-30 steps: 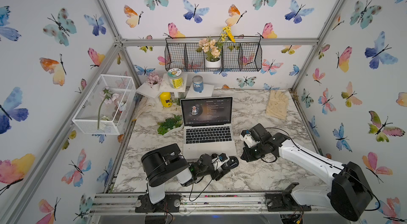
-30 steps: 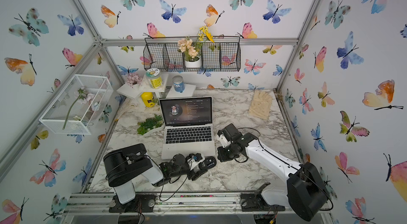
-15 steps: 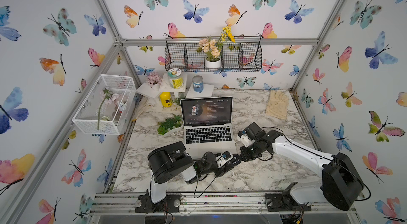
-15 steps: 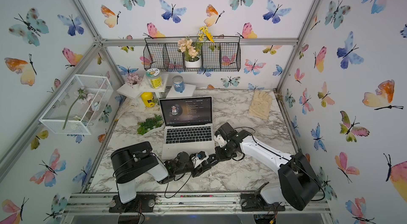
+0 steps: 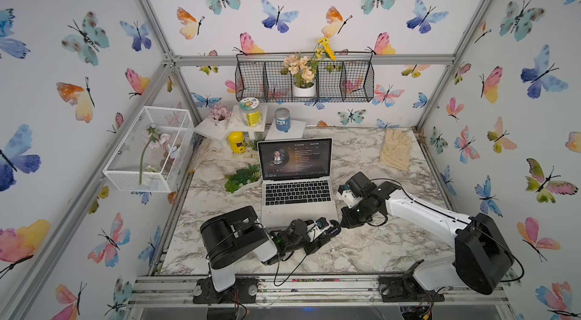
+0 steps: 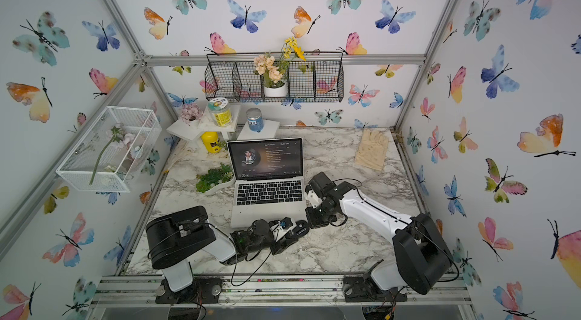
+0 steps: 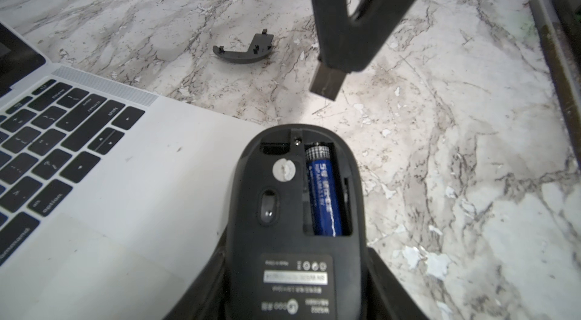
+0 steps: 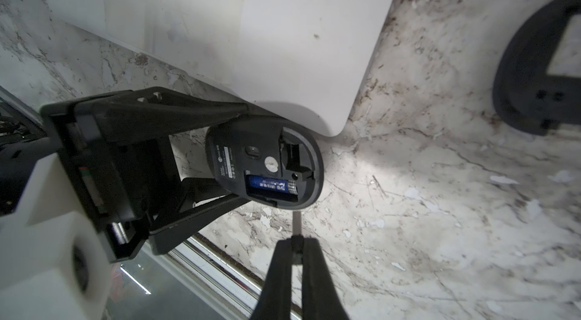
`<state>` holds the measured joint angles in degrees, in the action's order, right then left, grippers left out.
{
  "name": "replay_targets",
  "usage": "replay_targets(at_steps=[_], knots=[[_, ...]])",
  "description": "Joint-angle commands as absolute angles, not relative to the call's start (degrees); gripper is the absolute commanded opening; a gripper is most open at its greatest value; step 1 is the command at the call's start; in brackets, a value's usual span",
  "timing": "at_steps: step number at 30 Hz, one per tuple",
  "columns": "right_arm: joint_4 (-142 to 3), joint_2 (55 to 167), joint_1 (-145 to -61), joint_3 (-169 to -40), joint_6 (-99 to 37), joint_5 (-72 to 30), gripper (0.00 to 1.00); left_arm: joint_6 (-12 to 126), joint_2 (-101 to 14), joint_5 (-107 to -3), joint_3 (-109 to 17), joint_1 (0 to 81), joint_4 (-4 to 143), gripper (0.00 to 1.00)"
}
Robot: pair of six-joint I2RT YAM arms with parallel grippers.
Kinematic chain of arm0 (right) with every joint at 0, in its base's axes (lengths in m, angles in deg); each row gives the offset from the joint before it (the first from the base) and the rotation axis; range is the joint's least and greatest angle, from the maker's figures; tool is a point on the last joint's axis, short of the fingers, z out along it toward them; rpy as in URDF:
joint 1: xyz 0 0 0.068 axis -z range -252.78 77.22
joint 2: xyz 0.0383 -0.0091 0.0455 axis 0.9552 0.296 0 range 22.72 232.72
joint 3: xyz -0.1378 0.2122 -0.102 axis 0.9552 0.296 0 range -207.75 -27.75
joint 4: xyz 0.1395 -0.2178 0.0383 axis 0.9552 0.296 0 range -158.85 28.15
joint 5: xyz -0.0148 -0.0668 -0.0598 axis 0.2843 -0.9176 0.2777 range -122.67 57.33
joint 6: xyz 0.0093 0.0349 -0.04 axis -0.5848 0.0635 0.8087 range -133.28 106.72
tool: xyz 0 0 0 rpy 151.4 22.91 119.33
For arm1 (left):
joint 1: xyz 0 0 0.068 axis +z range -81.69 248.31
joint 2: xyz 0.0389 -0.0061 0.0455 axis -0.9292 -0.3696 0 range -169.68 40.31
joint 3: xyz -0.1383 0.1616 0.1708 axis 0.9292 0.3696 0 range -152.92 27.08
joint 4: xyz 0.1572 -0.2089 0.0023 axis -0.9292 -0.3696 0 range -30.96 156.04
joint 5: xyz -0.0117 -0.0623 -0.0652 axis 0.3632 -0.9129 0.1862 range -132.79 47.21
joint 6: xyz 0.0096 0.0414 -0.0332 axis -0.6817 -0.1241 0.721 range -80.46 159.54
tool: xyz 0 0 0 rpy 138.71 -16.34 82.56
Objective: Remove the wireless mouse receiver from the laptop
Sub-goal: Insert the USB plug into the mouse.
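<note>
The right pincer pinches the light, stiff, likely slippery wireless mouse receiver by its cap; left pincer clamps the mouse.

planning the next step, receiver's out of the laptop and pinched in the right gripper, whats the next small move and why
Probably ease the right gripper toward the mouse, lining the wireless mouse receiver up with the empty slot beside the battery. The receiver is already clear of the laptop, and the left gripper holds the mouse underside-up with its compartment open.
</note>
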<state>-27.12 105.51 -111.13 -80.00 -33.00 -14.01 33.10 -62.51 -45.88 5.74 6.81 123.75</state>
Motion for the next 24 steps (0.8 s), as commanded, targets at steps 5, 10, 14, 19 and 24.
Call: replay_targets(at_steps=[5, 10, 14, 19, 24], knots=[[-28.2, 108.3, -111.6, -81.7, -31.5, -13.0, 0.02, 31.1, -63.0, -42.8, 5.0, 6.1, 117.5, 0.39], [-28.5, 110.2, -111.6, -82.8, -30.9, -12.9, 0.02, 30.7, -62.7, -43.0, 5.0, 6.0, 117.0, 0.39], [-29.0, 111.1, -111.6, -83.6, -30.6, -13.2, 0.02, 30.4, -62.4, -43.0, 4.9, 5.9, 116.5, 0.39], [-29.3, 113.2, -111.5, -84.2, -30.0, -13.2, 0.02, 30.2, -62.3, -42.8, 5.1, 5.8, 116.5, 0.38], [-29.3, 114.4, -111.6, -84.6, -29.4, -13.8, 0.02, 30.1, -62.4, -42.8, 4.9, 5.8, 116.4, 0.38]])
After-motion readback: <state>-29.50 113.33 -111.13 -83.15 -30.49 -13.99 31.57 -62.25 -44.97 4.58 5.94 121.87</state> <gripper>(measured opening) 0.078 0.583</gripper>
